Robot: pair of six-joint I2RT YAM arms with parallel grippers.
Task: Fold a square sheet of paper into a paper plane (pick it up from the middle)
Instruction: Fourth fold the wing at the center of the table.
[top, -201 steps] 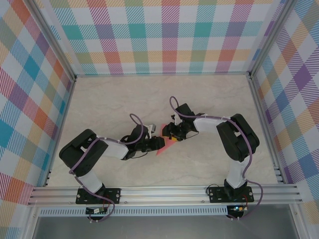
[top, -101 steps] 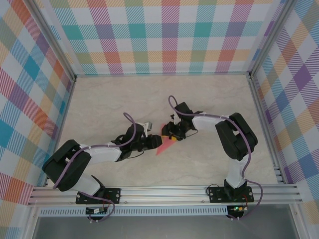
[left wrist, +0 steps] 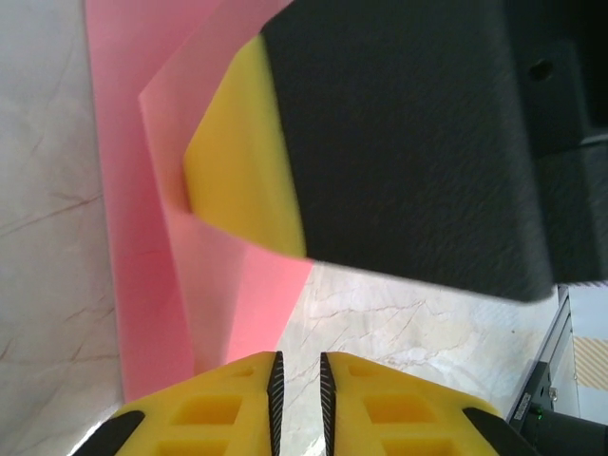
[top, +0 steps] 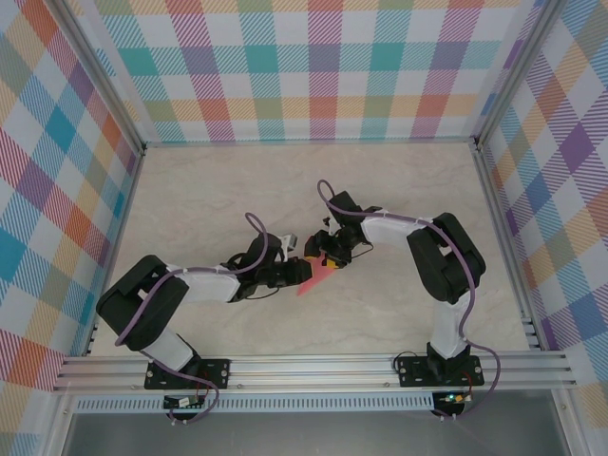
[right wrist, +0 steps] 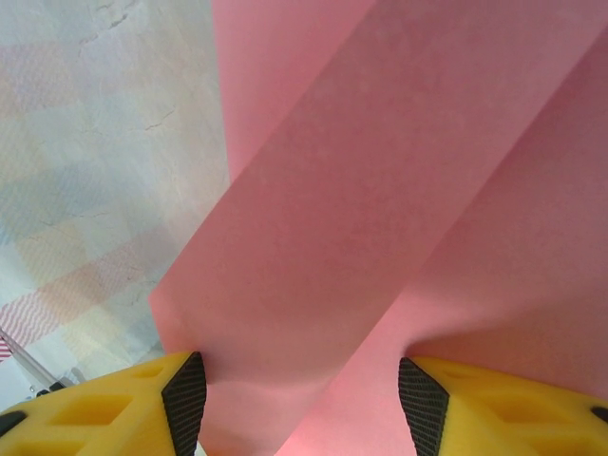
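The square sheet of paper lies mid-table as a salmon-pink folded wedge with raised flaps. In the left wrist view the paper sits left of my left gripper. Its jaws stand a narrow slit apart, with bare table showing between them. The right gripper's yellow finger presses on a flap just ahead. My right gripper is open wide, its pads straddling a creased band of paper. From above, the left gripper and right gripper meet over the paper.
The marble-patterned table is ringed by checked walls and an aluminium rail along the near edge. Both arms' black links crowd the middle.
My left gripper's jaws have narrowed to a slit and its arm has shifted at the elbow. The right gripper's jaws have spread wider over the paper.
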